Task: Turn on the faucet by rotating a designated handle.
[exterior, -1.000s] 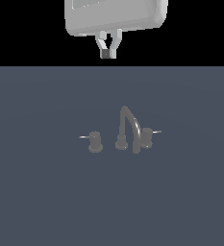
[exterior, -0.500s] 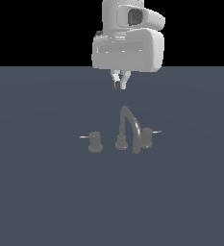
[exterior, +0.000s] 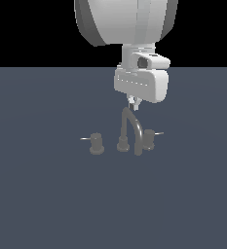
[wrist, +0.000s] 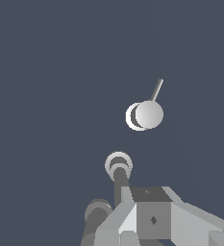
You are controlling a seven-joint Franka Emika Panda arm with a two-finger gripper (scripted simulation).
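**Pincer hangs over the spout, handle not touched**

Look at the faucet [exterior: 132, 131] in the exterior view. It sits on the flat blue-grey table [exterior: 42, 194]. Use its tall bent spout [exterior: 131, 127] as your landmark.

The handle [exterior: 149, 141] is the short dark knob just beside the spout, on the exterior view's right. Its thin pale pin [exterior: 159, 133] sticks out away from the spout. The pin lies about level.

The twin knob [exterior: 96, 144] sits on the other side of the spout, on the exterior view's left. It is farther from the spout than the handle is. Its own pin points away from the spout too.

The spout's round base [exterior: 122, 145] stands between the two knobs, closer to the handle.

Now look at your arm [exterior: 124, 24]. It is big and pale grey, and it comes down from above. Your pincer [exterior: 133, 103] hangs right over the top of the spout's bend. It looks very near the spout, but you cannot tell if it touches. It is well apart from the handle and holds nothing. Its tips look close together, yet they are too small for you to tell if they are spread or pressed.

In the wrist view you see a round knob [wrist: 144, 115] from above, with its pin poking out. You cannot tell for sure which knob it is. The spout's base [wrist: 118, 166] shows nearer the pincer. The grey pincer body [wrist: 152, 218] fills the corner, and its tips show there.
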